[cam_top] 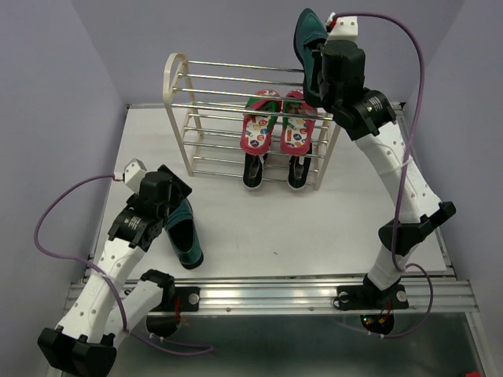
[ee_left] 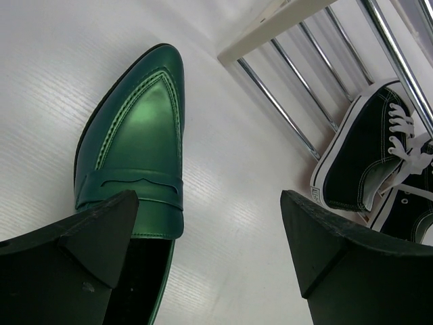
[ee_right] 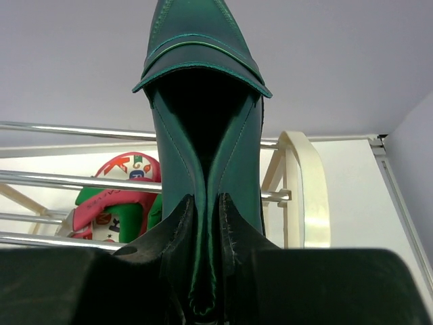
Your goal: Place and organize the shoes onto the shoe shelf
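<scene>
My right gripper (cam_top: 317, 72) (ee_right: 206, 206) is shut on the heel wall of a glossy dark-green loafer (cam_top: 305, 35) (ee_right: 203, 88), holding it toe-up above the right end of the shoe shelf (cam_top: 178, 78) (ee_right: 306, 183). The second green loafer (cam_top: 187, 234) (ee_left: 135, 135) lies on the table at the left. My left gripper (cam_top: 176, 210) (ee_left: 210, 210) hangs open well above it, with one finger above the shoe's opening. Red flip-flops (cam_top: 277, 122) (ee_right: 108, 200) rest on a middle tier. Black sneakers (cam_top: 275, 170) (ee_left: 362, 162) sit on the bottom tier.
The shelf's left half holds only bare metal rods (cam_top: 216, 129). The white table (cam_top: 275, 228) ends at a metal rail (cam_top: 314, 292) near the arm bases. Purple walls close in the back and both sides.
</scene>
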You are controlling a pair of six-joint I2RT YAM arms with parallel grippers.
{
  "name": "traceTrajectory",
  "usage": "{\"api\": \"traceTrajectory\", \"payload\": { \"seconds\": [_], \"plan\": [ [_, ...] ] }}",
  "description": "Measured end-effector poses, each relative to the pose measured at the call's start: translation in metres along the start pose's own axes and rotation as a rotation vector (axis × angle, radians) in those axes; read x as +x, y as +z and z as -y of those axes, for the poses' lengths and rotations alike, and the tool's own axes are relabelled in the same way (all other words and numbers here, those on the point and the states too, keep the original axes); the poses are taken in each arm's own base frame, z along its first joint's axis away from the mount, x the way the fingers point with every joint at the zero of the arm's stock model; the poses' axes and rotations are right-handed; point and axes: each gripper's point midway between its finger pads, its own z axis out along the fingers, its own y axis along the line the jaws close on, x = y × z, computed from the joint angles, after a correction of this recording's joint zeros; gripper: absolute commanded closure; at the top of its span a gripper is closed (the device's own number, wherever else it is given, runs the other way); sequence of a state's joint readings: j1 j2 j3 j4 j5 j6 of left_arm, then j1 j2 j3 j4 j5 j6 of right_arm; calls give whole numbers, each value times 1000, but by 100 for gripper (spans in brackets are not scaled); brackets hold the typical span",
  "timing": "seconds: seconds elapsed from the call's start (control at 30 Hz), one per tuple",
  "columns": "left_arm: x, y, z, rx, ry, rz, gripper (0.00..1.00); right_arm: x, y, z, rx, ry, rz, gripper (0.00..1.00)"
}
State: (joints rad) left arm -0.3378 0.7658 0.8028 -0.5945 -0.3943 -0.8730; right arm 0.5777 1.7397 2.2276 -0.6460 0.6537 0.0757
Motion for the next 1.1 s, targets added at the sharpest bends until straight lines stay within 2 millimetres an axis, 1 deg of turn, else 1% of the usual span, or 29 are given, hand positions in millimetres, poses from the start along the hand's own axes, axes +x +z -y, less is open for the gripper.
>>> {"api": "traceTrajectory", "payload": {
  "seconds": [0.1, 0.17, 0.3, 0.43, 0.5, 0.53, 0.63, 0.67, 0.73, 0.77, 0.83, 0.9, 0.93, 0.97, 1.1],
  "plan": [
    [1, 2, 1, -9, 6, -8, 1, -7, -1, 0, 4, 13, 2, 99],
    [0, 3, 2, -14, 9, -11, 1, -8, -1, 0, 8, 16, -2, 98],
    [-3, 2, 6, -11, 12, -8, 1, 1, -3, 3, 18, 9, -42, 96],
    [-7, 0, 8, -5, 12, -2, 1, 15, -3, 5, 33, -4, -84, 94],
    [-6, 0, 8, -8, 15, -5, 1, 18, -2, 5, 41, 4, -87, 91],
    [-5, 0, 7, -10, 17, -8, 1, 18, -2, 5, 41, 8, -86, 88],
    [-4, 0, 6, -16, 21, -15, 1, 18, -4, 6, 41, 24, -86, 60],
    [-3, 1, 6, -18, 22, -17, 1, 18, -4, 6, 42, 32, -86, 44],
    [-2, 1, 5, -20, 20, -21, 1, 15, -4, 5, 39, 43, -76, 27],
    [-2, 1, 5, -20, 19, -22, 1, 12, -5, 6, 40, 63, -66, 22],
    [-1, 0, 5, -19, 15, -25, 1, 11, -8, 7, 33, 68, -64, 20],
    [-1, 0, 6, -16, 13, -28, 1, 8, -11, 8, 31, 75, -59, 9],
    [0, 1, 5, -18, 13, -30, 1, 7, -12, 9, 30, 77, -56, 6],
    [2, 1, 4, -18, 12, -35, 1, 5, -14, 10, 29, 82, -52, 0],
    [6, 2, 3, -20, 11, -48, 1, 2, -19, 14, 25, 83, -43, 0]
  ]
}}
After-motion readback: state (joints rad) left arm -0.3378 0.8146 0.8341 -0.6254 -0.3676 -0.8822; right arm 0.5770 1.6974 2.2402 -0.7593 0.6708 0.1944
